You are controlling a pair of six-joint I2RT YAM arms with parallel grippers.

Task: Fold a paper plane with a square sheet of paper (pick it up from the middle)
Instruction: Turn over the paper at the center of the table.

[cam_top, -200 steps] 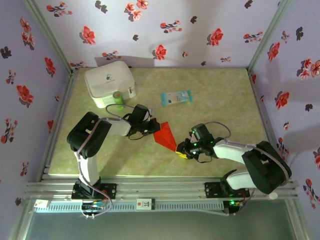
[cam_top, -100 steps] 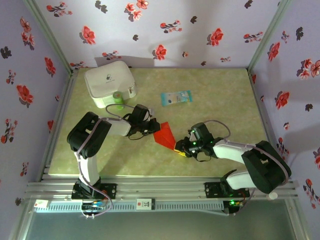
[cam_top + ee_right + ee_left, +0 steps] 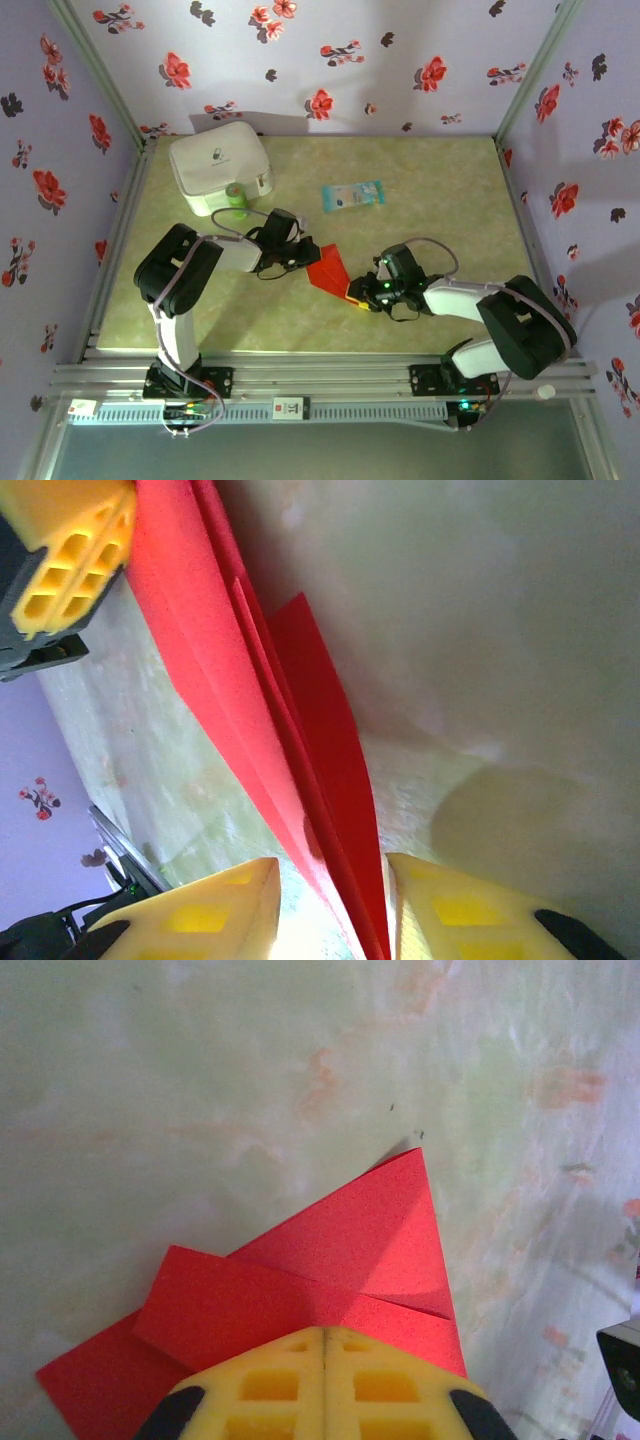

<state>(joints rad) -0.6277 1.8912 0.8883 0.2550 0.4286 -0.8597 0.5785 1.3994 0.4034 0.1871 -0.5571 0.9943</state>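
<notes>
The square sheet of paper is bright red and folded into a pointed, dart-like shape at the middle of the table. My left gripper is shut, and its yellow fingertips rest on the paper's wide end. The jaws meet in a closed seam, with the paper lying flat under them, not between them. My right gripper is open at the narrow end. In the right wrist view the layered red tip runs between its two fingers, nearer the right one. The left gripper's fingers appear at the far end.
A white boxy case stands at the back left, with a small green object at its front. A pale blue packet lies behind the paper. Flowered walls enclose the table on three sides.
My right gripper has slid a little toward the back of the table along the paper's tip and its jaws have widened slightly. The left gripper has stayed shut in place.
</notes>
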